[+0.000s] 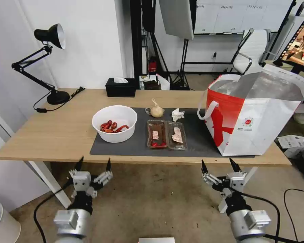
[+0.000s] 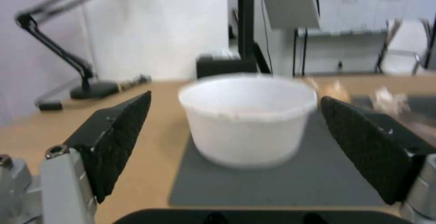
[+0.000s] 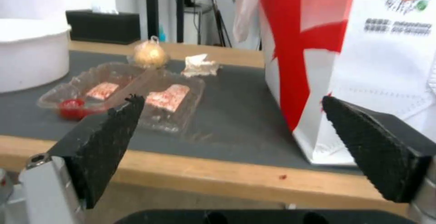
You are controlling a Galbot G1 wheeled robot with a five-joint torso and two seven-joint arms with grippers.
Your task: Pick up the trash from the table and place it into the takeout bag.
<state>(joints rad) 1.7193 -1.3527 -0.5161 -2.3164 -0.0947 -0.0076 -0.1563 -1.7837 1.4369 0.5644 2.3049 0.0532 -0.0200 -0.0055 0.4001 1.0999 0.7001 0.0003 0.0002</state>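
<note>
Trash waits on the table (image 1: 57, 135): I count four pieces, all on the grey mat (image 1: 199, 141), my landmark. One takeout bag (image 1: 256, 118) stands at the mat's right end, mouth open, I think to receive them. On the mat's left part sits one white bowl (image 1: 115, 123), at its middle one clear tray (image 1: 166, 134), behind the tray one knotted bag (image 1: 156, 110) and one tissue (image 1: 177, 114). My left gripper (image 1: 94, 165) and right gripper (image 1: 220, 165) hover before the mat, both spread wide, holding nothing.
</note>
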